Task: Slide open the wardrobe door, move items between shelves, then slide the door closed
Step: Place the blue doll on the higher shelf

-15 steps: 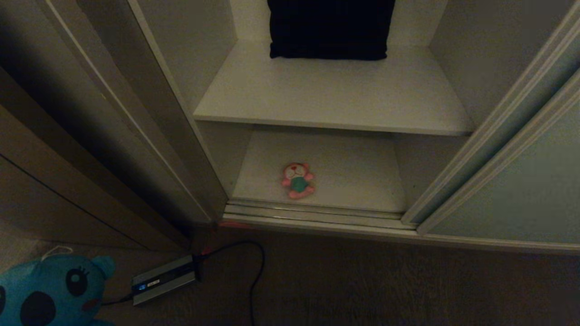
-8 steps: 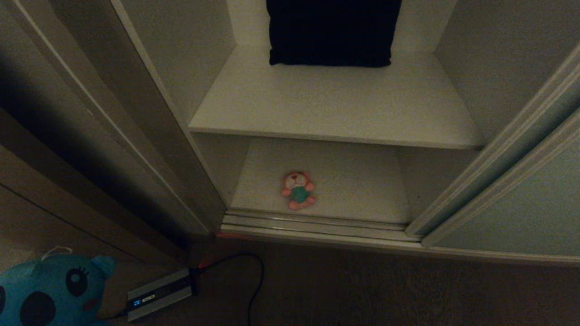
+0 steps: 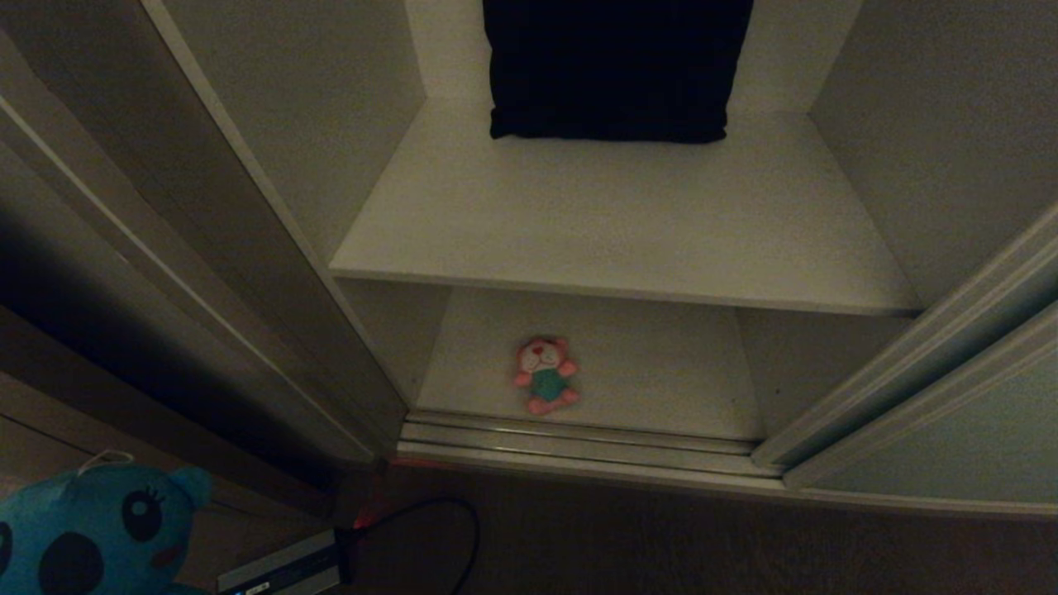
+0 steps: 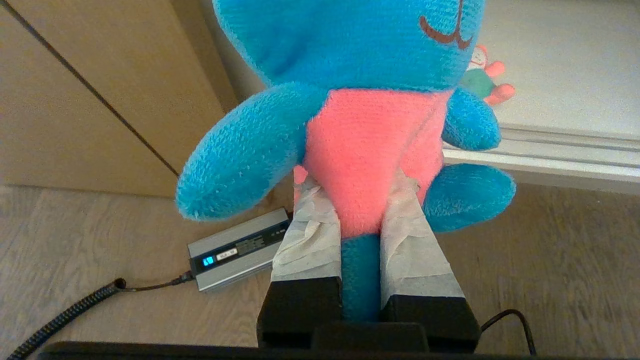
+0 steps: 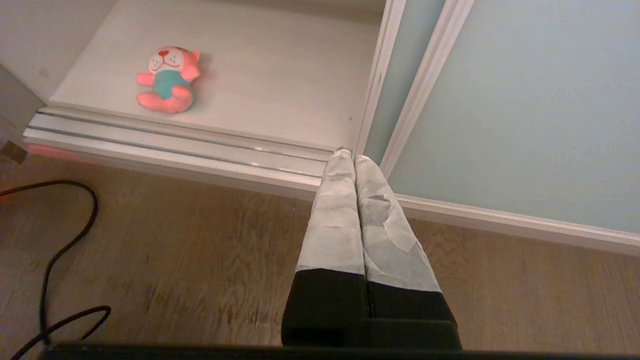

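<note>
My left gripper point(image 4: 356, 183) is shut on the pink shirt of the teal bear point(image 4: 350, 65), held above the floor at the wardrobe's left; the bear point(image 3: 91, 529) shows at the head view's lower left corner. The pink toy point(image 3: 544, 376) lies on the lower shelf point(image 3: 661, 372) near its front edge and is seen again as the pink toy point(image 5: 167, 80). The upper shelf point(image 3: 612, 215) is bare in front. The sliding wardrobe door point(image 3: 959, 446) stands slid aside at the right. My right gripper point(image 5: 350, 156) is shut and empty, low over the floor by the door's point(image 5: 525, 100) edge.
A dark folded cloth point(image 3: 607, 66) fills the back of the upper shelf. Floor tracks point(image 3: 579, 442) run along the wardrobe's threshold. A grey power adapter point(image 4: 237, 250) and a black cable point(image 5: 50, 260) lie on the wood floor. A brown wooden panel point(image 4: 75, 100) stands left.
The whole head view has shifted: the wardrobe looks nearer and lower, so the camera has moved toward it. The pink toy has not moved on its shelf. The bear stays held.
</note>
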Controlling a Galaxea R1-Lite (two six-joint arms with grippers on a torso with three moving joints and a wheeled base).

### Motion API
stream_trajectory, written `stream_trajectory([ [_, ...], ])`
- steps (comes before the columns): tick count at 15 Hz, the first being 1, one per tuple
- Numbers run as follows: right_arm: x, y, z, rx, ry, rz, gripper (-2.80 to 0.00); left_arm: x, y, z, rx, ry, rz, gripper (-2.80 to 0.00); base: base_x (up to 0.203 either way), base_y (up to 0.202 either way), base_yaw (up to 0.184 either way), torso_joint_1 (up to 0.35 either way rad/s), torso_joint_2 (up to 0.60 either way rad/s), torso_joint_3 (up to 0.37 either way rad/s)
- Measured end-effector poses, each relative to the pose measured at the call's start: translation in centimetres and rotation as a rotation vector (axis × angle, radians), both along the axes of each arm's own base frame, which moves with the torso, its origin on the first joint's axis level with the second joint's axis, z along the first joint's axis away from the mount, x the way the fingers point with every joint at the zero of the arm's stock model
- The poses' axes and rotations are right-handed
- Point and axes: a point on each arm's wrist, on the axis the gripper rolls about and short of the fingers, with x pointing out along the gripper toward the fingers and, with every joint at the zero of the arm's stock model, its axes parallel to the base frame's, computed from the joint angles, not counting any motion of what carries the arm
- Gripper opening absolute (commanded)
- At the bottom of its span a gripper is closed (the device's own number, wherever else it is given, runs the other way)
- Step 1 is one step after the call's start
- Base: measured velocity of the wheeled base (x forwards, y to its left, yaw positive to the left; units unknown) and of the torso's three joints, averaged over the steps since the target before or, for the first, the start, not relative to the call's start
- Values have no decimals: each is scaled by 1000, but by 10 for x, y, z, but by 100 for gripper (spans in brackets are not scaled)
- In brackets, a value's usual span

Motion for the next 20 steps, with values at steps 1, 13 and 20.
stream_trajectory([
  [1,0,0,0,0,0,0,-280,0,0,0,1,0,2,-280,0,0,0,0,0,0],
  [13,0,0,0,0,0,0,-280,-25,-4,134,150,-302,-217,-280,0,0,0,0,0,0],
  [20,0,0,0,0,0,0,-280,31,-13,239,93,-154,-560,-280,0,0,0,0,0,0],
])
